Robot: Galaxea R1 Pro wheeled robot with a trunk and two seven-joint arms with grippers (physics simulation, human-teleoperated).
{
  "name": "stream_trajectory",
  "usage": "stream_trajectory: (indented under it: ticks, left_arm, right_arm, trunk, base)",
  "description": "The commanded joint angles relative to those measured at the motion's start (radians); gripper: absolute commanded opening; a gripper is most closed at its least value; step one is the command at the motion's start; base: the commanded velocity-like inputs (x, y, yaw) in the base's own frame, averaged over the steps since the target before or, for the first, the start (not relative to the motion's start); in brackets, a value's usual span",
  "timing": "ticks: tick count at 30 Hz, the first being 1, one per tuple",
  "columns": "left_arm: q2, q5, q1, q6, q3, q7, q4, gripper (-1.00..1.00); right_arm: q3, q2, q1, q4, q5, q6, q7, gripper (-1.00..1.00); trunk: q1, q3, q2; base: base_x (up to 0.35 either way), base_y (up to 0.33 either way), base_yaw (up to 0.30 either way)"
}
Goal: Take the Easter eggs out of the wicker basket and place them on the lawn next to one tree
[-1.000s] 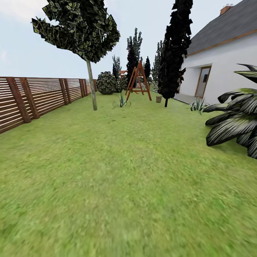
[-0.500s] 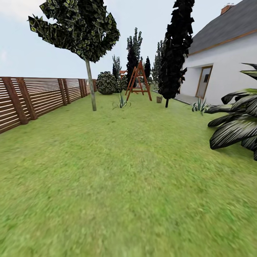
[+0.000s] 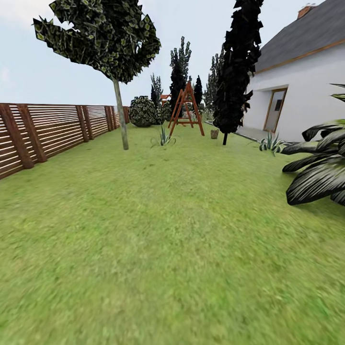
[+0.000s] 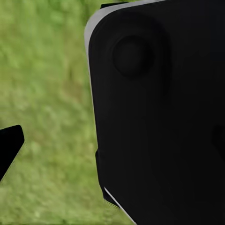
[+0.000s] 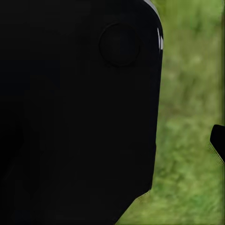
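Observation:
The lawn (image 3: 163, 230) stretches ahead of me through the garden. At its left stands a tree (image 3: 120, 115) with a grey trunk and a dark green leafy crown. Far off, at the foot of a narrow black cypress-like tree (image 3: 235, 72), sits a small light-brown object (image 3: 214, 133); it is too small to tell whether this is the wicker basket. The Easter eggs are out of view. In the left wrist view one black fingertip (image 4: 9, 147) sits far out at the frame's edge over grass, beside a large black robot part (image 4: 159, 112). The right wrist view is alike, with a fingertip (image 5: 218, 140) at its edge.
A brown slat fence (image 3: 52, 132) runs along the left. A red wooden swing frame (image 3: 185, 110) and a round bush (image 3: 143, 111) stand at the far end. A white house (image 3: 297, 91) and a big dark-leaved plant (image 3: 321, 163) line the right side.
The whole head view has shifted: the camera has moved forward over the grass. The fence posts and the big plant have slid outward toward the frame's edges.

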Motion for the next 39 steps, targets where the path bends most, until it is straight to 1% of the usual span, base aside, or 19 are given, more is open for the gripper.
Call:
stream_trajectory:
  ticks: [1, 11, 39]
  left_arm:
    - [0.000, -0.001, 0.000, -0.005, -0.006, 0.000, 0.001, 1.00]
    - [0.001, -0.001, 0.000, -0.017, -0.008, 0.004, 0.001, 1.00]
    - [0.001, -0.001, 0.000, -0.023, -0.009, 0.005, 0.001, 1.00]
  right_arm:
    - [-0.001, 0.000, 0.000, -0.001, 0.001, -0.002, -0.001, 1.00]
    - [-0.001, 0.000, 0.000, -0.001, 0.001, -0.002, -0.001, 1.00]
    - [-0.001, 0.000, 0.000, 0.000, 0.001, -0.002, -0.001, 1.00]
  trunk:
    - [0.001, -0.001, 0.000]
    - [0.001, -0.001, 0.000]
    - [0.001, -0.001, 0.000]
  base:
    - [0.330, 0.000, 0.000]
    - [0.330, 0.000, 0.000]
    - [0.326, 0.000, 0.000]
